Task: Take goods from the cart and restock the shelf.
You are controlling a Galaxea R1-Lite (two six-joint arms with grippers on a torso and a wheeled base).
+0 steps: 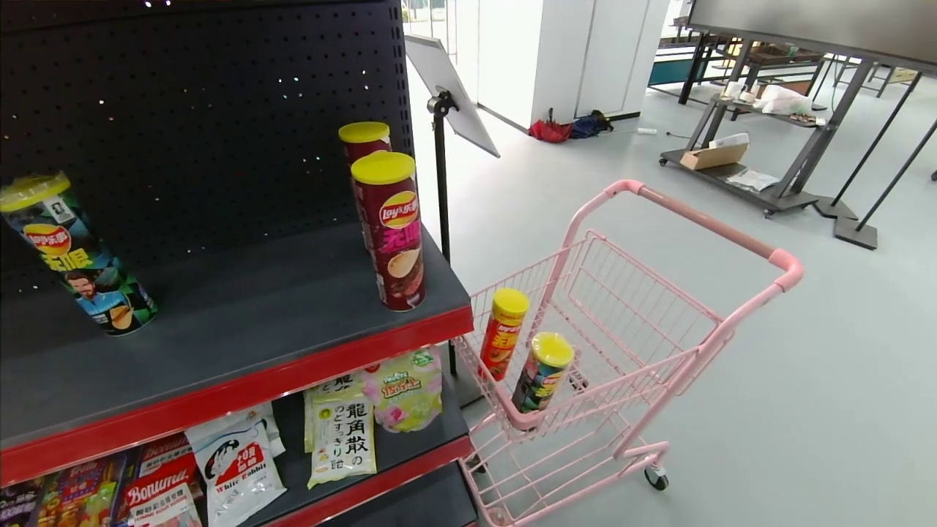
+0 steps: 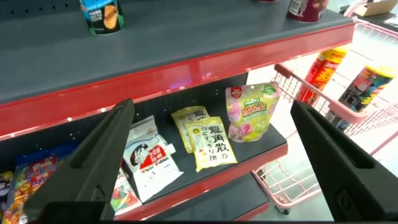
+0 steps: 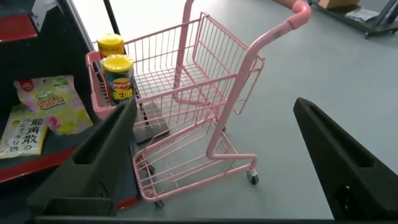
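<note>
On the shelf (image 1: 241,329) the rear maroon can (image 1: 364,139) stands mostly hidden behind the front maroon can (image 1: 388,230), with only its yellow lid and upper wall showing. In the left wrist view the blue can (image 2: 102,15) is cut off by the picture's edge, so just its lower part is visible. In the cart (image 1: 703,222) the dark can (image 1: 540,373) has its base behind the basket's front rail, perhaps on the basket floor.

Two chip cans (image 1: 504,333) stand in the cart (image 1: 704,221), right of the shelf (image 1: 241,322), which bears three more on top.
</note>
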